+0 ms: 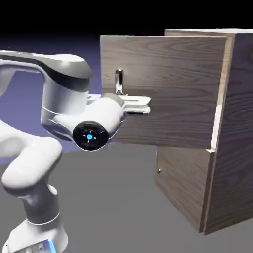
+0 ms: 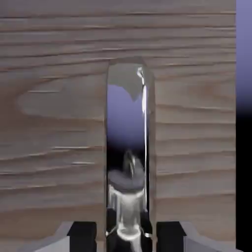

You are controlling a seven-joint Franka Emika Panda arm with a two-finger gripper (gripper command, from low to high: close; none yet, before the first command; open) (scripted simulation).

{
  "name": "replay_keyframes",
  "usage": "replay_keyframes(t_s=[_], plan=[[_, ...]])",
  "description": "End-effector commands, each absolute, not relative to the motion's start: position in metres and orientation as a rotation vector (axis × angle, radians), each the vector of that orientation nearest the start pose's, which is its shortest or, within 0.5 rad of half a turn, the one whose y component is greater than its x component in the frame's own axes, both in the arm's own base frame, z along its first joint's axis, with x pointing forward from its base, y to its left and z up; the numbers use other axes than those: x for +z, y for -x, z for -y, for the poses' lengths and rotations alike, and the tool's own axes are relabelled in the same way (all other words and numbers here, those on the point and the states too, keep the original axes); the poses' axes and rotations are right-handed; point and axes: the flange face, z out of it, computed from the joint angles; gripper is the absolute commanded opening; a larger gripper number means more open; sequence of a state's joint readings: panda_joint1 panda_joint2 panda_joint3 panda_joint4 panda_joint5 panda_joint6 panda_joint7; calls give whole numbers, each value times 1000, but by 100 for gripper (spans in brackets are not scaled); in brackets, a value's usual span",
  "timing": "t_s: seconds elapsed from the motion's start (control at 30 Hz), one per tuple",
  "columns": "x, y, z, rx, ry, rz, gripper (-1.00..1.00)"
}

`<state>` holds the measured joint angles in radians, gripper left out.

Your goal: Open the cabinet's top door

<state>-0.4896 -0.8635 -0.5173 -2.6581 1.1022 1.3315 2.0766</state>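
Note:
The cabinet of light brown wood grain stands at the exterior view's right. Its top door is swung well out from the cabinet front, hinged at its right edge. A slim silver handle stands upright near the door's free left edge. My gripper is open around the handle's lower part. In the hand view the shiny handle runs up the middle of the door's wood, and it passes between my two dark fingertips at the bottom edge.
The shorter lower door sits closed under the top door, with a small handle at its left edge. My white arm rises at the lower left. Grey table surface lies in front of the cabinet.

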Motion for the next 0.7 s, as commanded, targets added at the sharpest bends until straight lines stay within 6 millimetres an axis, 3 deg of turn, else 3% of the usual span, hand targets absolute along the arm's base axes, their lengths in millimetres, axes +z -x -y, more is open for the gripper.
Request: replay_keyframes(t_s=[0.0, 0.33, 0.6, 0.63, 0.67], plan=[[539, -204, 183, 1450, 294, -1756, -100], [539, -215, 267, 1632, 541, -1767, -100], [539, -230, 310, 1723, 674, -1763, -100], [539, -230, 310, 1723, 674, -1763, 100], [539, -230, 310, 1723, 674, -1763, 100]])
